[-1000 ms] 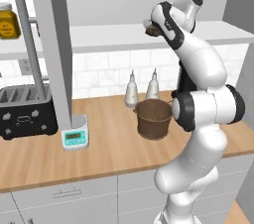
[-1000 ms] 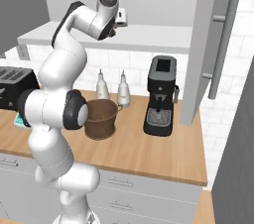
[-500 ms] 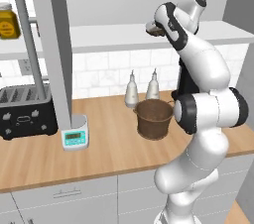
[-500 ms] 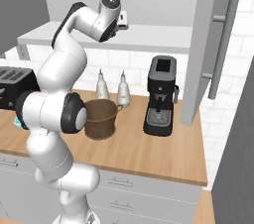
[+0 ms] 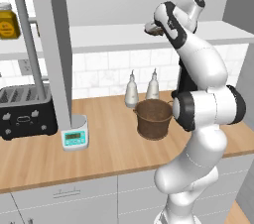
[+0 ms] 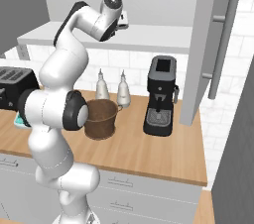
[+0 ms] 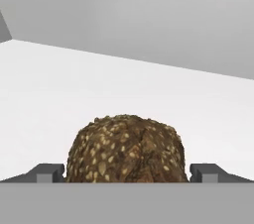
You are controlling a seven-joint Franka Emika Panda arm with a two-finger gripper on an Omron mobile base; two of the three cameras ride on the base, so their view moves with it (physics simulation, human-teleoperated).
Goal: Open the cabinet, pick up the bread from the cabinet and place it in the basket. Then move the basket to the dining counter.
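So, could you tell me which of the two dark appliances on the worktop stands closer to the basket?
The coffee machine, upright just beside the basket. The toaster sits farther off at the other end, past the small scale.

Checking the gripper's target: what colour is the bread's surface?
Dark brown bread, speckled with pale seeds; clearest in the hand view.

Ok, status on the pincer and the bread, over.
Pincer open, level with the pale cabinet shelf. Small dark brown seeded bread roll sits between the fingertips, not gripped. Round dark brown woven basket waiting on the worktop. Nothing in the way.
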